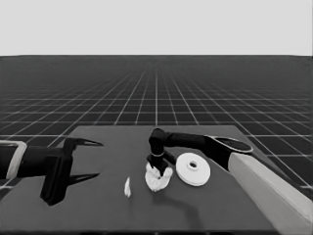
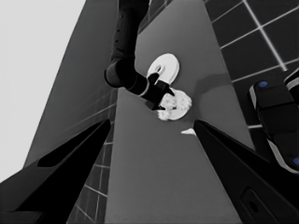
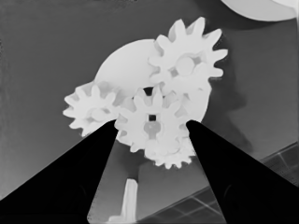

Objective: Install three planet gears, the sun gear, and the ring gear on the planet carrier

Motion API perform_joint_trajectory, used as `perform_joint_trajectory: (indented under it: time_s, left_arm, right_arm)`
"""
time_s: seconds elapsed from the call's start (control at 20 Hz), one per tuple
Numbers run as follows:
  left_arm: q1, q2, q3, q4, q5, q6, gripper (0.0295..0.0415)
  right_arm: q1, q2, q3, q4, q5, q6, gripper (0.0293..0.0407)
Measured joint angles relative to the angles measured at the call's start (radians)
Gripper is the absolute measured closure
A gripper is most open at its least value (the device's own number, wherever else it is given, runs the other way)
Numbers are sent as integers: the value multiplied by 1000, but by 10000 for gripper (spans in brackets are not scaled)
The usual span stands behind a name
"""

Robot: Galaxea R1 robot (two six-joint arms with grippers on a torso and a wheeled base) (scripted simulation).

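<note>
The smaller round part (image 1: 159,180) lies mid-table with several small gears on it. In the right wrist view one gear (image 3: 187,63) sits on its far side, one (image 3: 91,112) to the side, one (image 3: 174,158) on the near side, and a centre gear (image 3: 152,116) meshes between them. My right gripper (image 1: 157,169) stands straight over this stack, its fingers touching both sides of the centre gear. The larger round part (image 1: 193,169) lies just right of the stack, apart from it. My left gripper (image 1: 100,159) waits open over the table's left end, holding nothing.
A thin white piece (image 1: 127,187) stands on the table left of the stack, between the two grippers. In the left wrist view, dark machinery with blue lights (image 2: 275,116) sits past the table's edge.
</note>
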Motion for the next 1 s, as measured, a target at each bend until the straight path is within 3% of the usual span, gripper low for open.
perform_joint_trajectory:
  time_s: [1.0]
  left_arm:
    - [0, 0, 0, 0, 0, 0, 326]
  right_arm:
    - [0, 0, 0, 0, 0, 209, 390]
